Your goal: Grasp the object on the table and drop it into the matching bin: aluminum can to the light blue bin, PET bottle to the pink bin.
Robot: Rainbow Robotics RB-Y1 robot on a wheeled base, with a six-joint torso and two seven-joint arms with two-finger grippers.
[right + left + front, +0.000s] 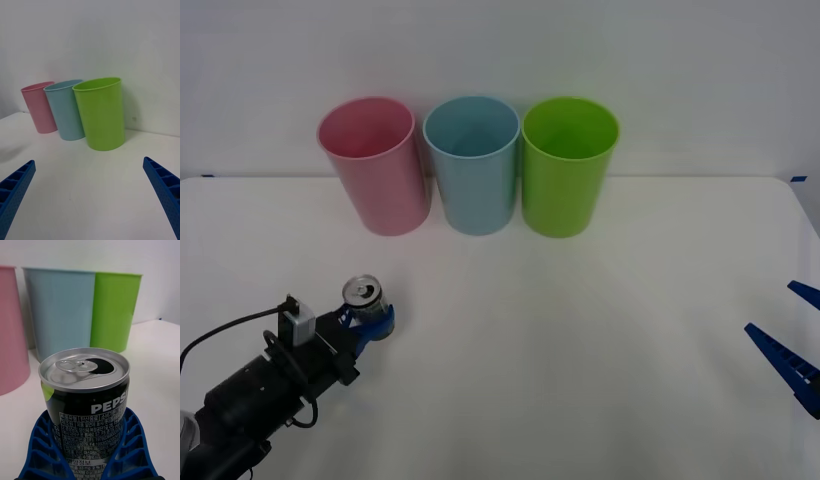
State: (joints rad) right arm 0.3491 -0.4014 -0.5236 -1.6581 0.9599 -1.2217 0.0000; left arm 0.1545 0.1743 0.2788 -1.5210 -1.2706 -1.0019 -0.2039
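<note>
The aluminum can (362, 293) is held upright above the front left of the white table (580, 350), silver top with an opened pull-tab and a black label (84, 390). My left gripper (372, 322) is shut on the can, its blue fingers (41, 450) curved around the can's lower body. The can's base is clear of the table. The pink bin (375, 165) and the light blue bin (472, 165) stand side by side at the back, beyond the can. My right gripper (792, 335) rests open at the table's right edge, holding nothing.
A lime green bin (568, 165) stands right of the light blue bin (65, 112), touching it or nearly so. All three bins sit close to the white back wall. Bare tabletop stretches between the can and the bins and across to the right gripper (90, 202).
</note>
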